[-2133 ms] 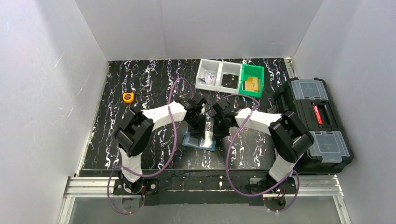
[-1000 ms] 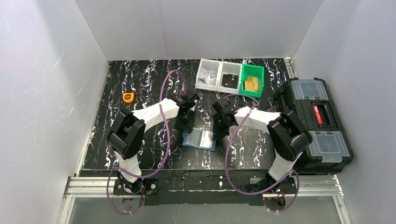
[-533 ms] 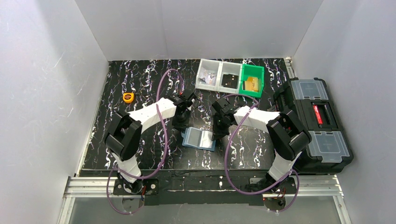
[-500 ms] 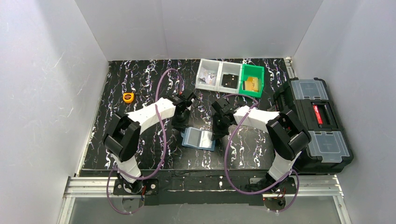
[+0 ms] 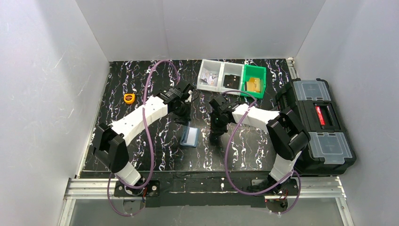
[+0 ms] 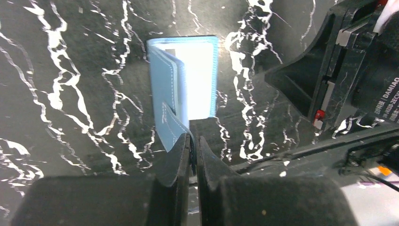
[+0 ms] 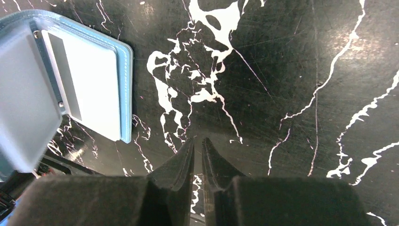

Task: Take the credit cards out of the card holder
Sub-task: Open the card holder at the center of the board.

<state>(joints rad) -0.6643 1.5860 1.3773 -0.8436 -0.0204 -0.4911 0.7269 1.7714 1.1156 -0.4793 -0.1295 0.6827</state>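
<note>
Far left: the left gripper [image 6: 192, 143] has its jaws closed. We read the near corner of the raised flap of the small flat dusty-blue folding card holder [image 6: 200, 70] as nipped between its tips.

Centre: the card holder lies on the black, white-veined marble-look table [image 7: 291, 70], between the two arms. One half lies flat and the other is lifted off it like a book cover. In the top view its long axis runs away from the arm bases. A white rectangular card [image 7: 91, 89] sits in the pocket of the flat half. We cannot tell whether more cards lie under it.

Right: the right gripper [image 7: 197, 147] has its jaws a slit apart with nothing between them. Its tips are over bare table just beside the holder's right edge, so the holder lies to its left.

Our judgement: the left arm is committed to holding the flap up. The free right arm is therefore the one placed to reach leftward for the card.
</note>
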